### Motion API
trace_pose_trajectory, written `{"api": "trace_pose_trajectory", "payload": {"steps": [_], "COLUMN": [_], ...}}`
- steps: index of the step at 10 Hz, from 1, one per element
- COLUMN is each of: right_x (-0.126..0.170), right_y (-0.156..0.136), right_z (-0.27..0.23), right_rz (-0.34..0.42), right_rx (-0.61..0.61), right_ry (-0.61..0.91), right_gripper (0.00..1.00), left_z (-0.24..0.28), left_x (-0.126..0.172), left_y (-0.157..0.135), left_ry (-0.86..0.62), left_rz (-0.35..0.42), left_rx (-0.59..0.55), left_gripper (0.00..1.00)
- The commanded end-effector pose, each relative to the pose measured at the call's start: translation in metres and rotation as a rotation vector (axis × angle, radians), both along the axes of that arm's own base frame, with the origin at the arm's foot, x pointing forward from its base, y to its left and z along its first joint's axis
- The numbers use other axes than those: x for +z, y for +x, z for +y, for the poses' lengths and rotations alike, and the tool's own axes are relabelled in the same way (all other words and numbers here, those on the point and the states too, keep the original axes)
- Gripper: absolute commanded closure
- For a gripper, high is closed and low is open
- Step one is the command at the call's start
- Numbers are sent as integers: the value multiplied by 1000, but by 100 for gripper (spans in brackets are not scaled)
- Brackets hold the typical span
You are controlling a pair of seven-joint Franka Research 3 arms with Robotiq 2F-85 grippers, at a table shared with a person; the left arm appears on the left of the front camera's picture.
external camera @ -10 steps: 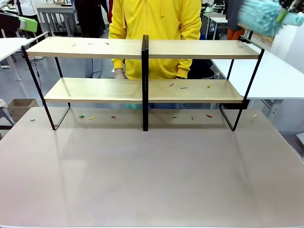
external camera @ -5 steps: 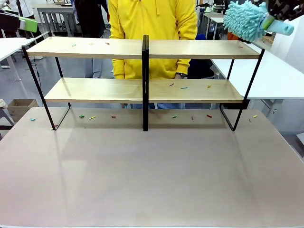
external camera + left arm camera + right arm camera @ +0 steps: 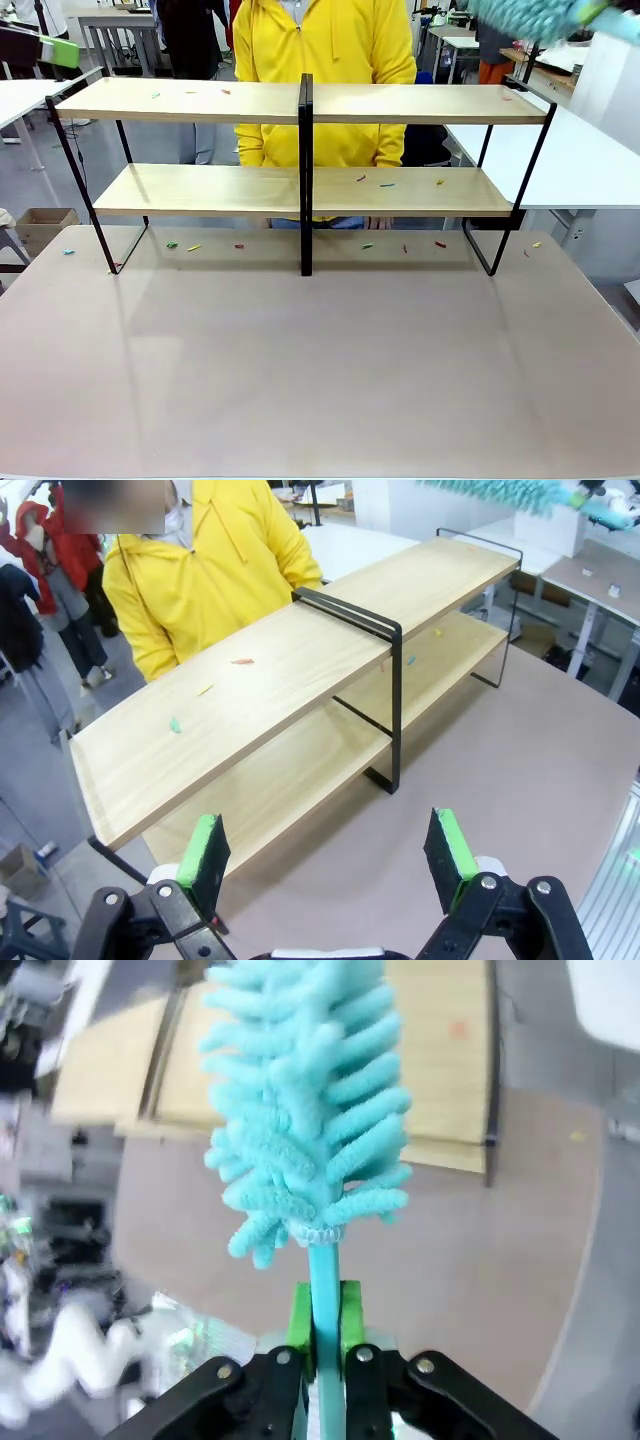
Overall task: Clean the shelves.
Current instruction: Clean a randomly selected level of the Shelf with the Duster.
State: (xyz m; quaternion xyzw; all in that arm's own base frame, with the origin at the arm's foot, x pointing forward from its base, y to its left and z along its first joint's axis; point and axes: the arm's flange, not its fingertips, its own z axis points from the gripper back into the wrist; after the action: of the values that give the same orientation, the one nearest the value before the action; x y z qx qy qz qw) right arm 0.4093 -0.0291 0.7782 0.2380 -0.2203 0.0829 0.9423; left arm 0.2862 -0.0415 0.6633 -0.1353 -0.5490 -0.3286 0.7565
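The shelves point(image 3: 420, 104) stand at the table's far side: two light-wood boards in a black frame, with small coloured scraps point(image 3: 361, 179) on both boards. A fluffy teal duster point(image 3: 530, 14) hovers blurred above the shelves' right end. In the right wrist view my right gripper point(image 3: 322, 1325) is shut on the duster's handle, and the duster head point(image 3: 305, 1110) points out over the shelves point(image 3: 440, 1070). My left gripper point(image 3: 328, 852) is open and holds nothing, back from the shelves point(image 3: 300, 680) near their left end. The duster point(image 3: 500, 492) shows far off in that view.
A person in a yellow hoodie point(image 3: 325, 60) stands close behind the shelves. More coloured scraps point(image 3: 194, 247) lie on the grey table point(image 3: 320, 370) under and beside the rack. White tables point(image 3: 580, 160) stand to the right and left.
The duster swung left above the shelves' right end, then rose until it is partly cut off by the picture's top edge. The person shifted slightly.
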Motion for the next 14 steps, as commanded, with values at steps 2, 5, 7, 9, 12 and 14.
{"api": "trace_pose_trajectory", "payload": {"steps": [2,5,7,9,12,14], "right_x": [15,-42,-8,-27,-4,5], "right_y": [-49,-75,-97,-93,-56,-26], "right_z": [-126,-187,-163,-186,-102,-39], "right_rz": [-63,-389,-195,-262,-78,62], "right_rx": [427,540,518,539,451,396], "right_ry": [113,305,122,161,91,28], "right_gripper": [88,88,88,88,88,88], "left_z": [-2,-2,-2,-2,-2,-2], "left_x": [-1,-1,-1,-1,-1,-1], "left_y": [-1,-1,-1,-1,-1,-1], "left_ry": [-2,-2,-2,-2,-2,-2], "left_rz": [6,6,6,6,6,6], "left_rx": [7,7,7,7,7,7], "left_gripper": [0,0,0,0,0,0]}}
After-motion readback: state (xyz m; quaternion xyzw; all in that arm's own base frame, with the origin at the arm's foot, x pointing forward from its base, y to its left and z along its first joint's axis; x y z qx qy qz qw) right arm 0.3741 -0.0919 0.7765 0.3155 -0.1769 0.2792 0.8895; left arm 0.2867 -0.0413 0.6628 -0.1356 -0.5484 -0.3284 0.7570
